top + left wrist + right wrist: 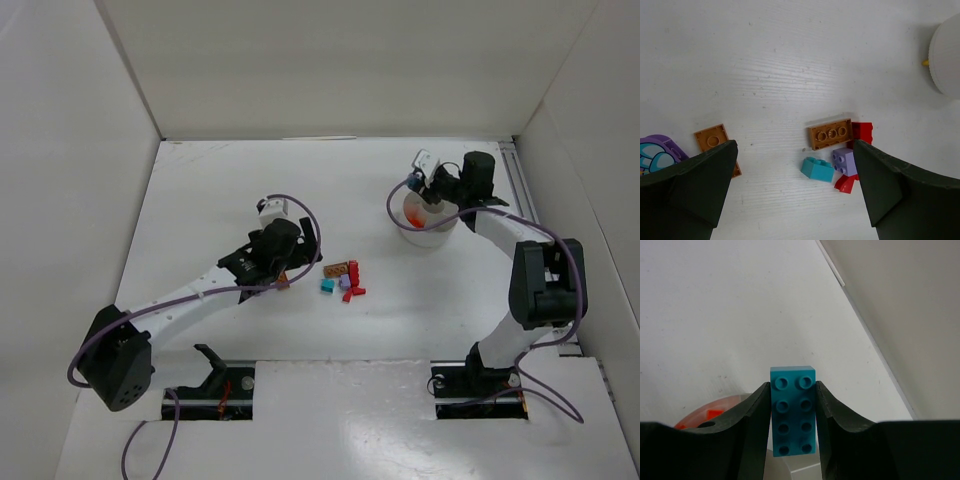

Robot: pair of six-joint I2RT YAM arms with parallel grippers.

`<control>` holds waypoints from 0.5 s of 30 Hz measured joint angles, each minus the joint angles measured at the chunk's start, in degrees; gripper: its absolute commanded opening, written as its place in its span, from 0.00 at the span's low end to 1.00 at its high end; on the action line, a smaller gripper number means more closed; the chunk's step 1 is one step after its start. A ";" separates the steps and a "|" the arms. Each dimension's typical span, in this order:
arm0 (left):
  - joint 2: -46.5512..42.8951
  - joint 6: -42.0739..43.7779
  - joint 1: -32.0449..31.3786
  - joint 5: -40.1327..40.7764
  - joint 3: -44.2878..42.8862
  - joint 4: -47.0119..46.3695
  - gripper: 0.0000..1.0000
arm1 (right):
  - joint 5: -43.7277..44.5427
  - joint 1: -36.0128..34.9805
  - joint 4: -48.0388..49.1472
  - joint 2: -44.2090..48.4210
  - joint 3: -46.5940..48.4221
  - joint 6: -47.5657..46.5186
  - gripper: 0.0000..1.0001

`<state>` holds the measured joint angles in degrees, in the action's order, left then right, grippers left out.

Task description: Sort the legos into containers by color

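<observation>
White table [200, 200] between white walls [330, 60].

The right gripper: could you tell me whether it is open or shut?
Shut. The right gripper clamps a teal brick, with its fingers pressed against both long sides.

Bright, even overhead light; soft shadows, sharp focus

White bowl [946, 60] — half off-frame
</observation>
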<state>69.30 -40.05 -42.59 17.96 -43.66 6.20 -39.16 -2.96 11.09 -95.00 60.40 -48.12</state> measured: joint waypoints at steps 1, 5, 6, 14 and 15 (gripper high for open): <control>0.02 0.02 0.00 0.00 -0.09 -0.02 1.00 | -0.39 -0.02 0.00 -0.20 0.00 -0.07 0.34; 0.17 0.17 0.00 -0.02 -0.48 -0.09 1.00 | -1.46 -0.07 0.07 -0.48 0.00 -0.15 0.41; 0.26 0.20 0.00 -0.02 -0.50 -0.09 1.00 | -1.73 -0.07 0.13 -0.63 0.00 -0.15 0.42; 0.33 0.33 0.00 -0.37 -0.52 0.02 1.00 | -2.36 -0.02 0.28 -2.54 0.00 -0.17 0.56; 0.33 0.42 0.00 -0.50 -0.52 0.02 1.00 | -2.43 -0.02 0.31 -2.54 0.00 -0.17 0.56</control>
<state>69.63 -39.64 -42.59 17.45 -44.18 6.22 -41.58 -2.98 11.40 -97.54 60.40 -48.29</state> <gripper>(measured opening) 0.997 0.552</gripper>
